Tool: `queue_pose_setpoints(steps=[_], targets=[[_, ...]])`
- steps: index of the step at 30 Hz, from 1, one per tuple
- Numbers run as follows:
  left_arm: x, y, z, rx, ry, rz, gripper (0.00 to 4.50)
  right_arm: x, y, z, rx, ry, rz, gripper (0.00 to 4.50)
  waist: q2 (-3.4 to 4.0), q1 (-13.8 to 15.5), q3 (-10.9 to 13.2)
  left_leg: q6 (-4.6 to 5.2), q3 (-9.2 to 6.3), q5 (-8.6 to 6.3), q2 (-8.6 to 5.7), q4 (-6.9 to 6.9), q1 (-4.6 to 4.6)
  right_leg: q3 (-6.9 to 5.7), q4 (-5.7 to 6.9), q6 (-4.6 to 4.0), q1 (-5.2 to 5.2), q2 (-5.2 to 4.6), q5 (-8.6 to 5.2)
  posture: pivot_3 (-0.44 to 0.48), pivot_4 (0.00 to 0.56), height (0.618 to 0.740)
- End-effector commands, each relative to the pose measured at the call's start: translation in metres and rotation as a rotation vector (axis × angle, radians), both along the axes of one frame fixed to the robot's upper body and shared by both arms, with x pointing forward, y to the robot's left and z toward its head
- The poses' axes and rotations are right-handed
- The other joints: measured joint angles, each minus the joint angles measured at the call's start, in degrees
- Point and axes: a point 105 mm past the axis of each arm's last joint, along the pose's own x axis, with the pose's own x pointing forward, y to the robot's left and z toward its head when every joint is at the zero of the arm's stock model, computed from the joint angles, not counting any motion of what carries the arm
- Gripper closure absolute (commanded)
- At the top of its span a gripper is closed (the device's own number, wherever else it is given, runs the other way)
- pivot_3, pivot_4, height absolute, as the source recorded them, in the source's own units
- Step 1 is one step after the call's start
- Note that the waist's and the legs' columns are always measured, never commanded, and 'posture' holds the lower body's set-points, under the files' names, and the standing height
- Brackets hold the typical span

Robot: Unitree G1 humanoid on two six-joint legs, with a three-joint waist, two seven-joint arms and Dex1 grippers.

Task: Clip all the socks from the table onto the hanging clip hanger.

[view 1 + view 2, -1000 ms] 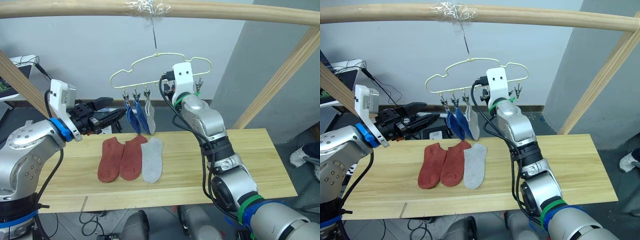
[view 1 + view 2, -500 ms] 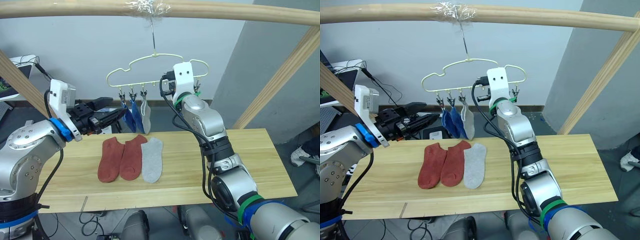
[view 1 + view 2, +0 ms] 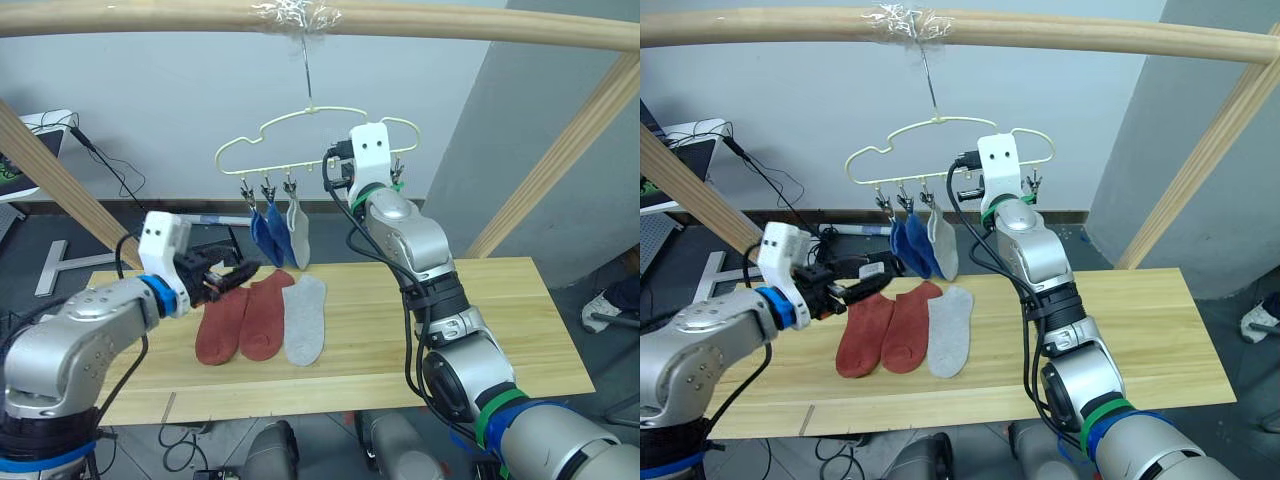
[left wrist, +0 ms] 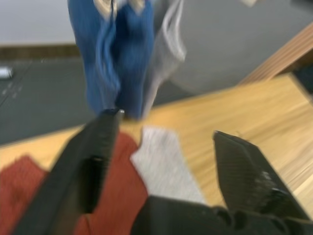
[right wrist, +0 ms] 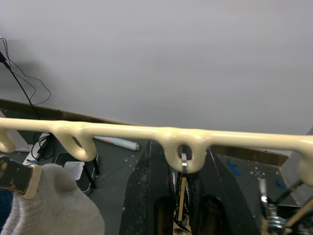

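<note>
The pale yellow clip hanger [image 3: 300, 122] hangs by its hook from the top pole. Two blue socks [image 3: 265, 226] and one light grey sock [image 3: 298, 230] are clipped to its left clips. Two rust-red socks [image 3: 222, 326] [image 3: 264, 314] and a grey sock [image 3: 305, 320] lie side by side on the table [image 3: 480, 320]. My left gripper [image 3: 240, 274] is open, well above the table near the red socks' top ends. In the left wrist view the left gripper [image 4: 166, 127] points at the socks on the table. My right gripper [image 3: 338, 178] is raised at the hanger's bottom bar, shut on a clip [image 5: 182, 205].
A round wooden pole [image 3: 450, 25] crosses overhead, with slanted poles at the right [image 3: 560, 150] and left [image 3: 60, 165]. Cables and equipment lie on the floor behind the table. The table's right half is bare wood.
My left arm has dropped, bringing the open gripper from beside the hanging socks down towards the red socks. The hanger swayed slightly. The right arm kept its place.
</note>
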Motion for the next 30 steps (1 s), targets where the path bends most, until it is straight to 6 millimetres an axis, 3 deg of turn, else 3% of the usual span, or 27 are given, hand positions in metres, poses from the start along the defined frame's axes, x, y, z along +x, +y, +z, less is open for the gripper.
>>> queue_pose_setpoints(steps=[1,7,14,20,30], targets=[[-0.003,-0.008,-0.012,0.022,0.009,-0.008,0.02,-0.001,0.003,0.021,0.006,-0.061,0.004,4.49,0.00,0.06,0.00,0.00,-0.01,0.00,0.00,0.00,0.00,-0.02,0.01,0.00,0.00,0.00,0.00,-0.198,0.217,0.740],[0.019,-0.022,-0.035,0.044,-0.046,0.044,0.00,-0.001,0.004,0.022,0.007,-0.061,0.010,4.49,-0.02,0.16,-0.02,0.00,0.01,0.00,-0.03,0.07,-0.01,0.00,0.02,-0.09,0.02,-0.03,0.07,-0.201,0.216,0.740],[0.049,-0.055,-0.073,0.097,-0.006,0.047,0.00,-0.001,0.004,0.024,0.011,-0.058,0.012,4.49,-0.04,0.16,-0.03,0.00,0.06,0.00,-0.07,0.12,-0.02,0.02,0.03,-0.06,0.02,-0.03,0.10,-0.215,0.215,0.740],[0.068,-0.081,-0.091,0.140,-0.001,0.029,0.00,-0.001,0.004,0.026,0.014,-0.061,0.012,4.49,-0.03,0.15,-0.03,0.00,0.02,0.00,-0.03,0.14,-0.05,-0.02,0.09,-0.04,0.01,-0.03,0.11,-0.225,0.215,0.740],[0.083,-0.087,-0.114,0.214,0.055,0.059,0.00,-0.002,0.005,0.027,0.017,-0.057,0.010,4.49,-0.02,0.01,-0.03,0.01,0.02,0.00,-0.03,0.42,-0.05,0.00,0.38,-0.03,0.00,-0.02,0.11,-0.233,0.219,0.740]])
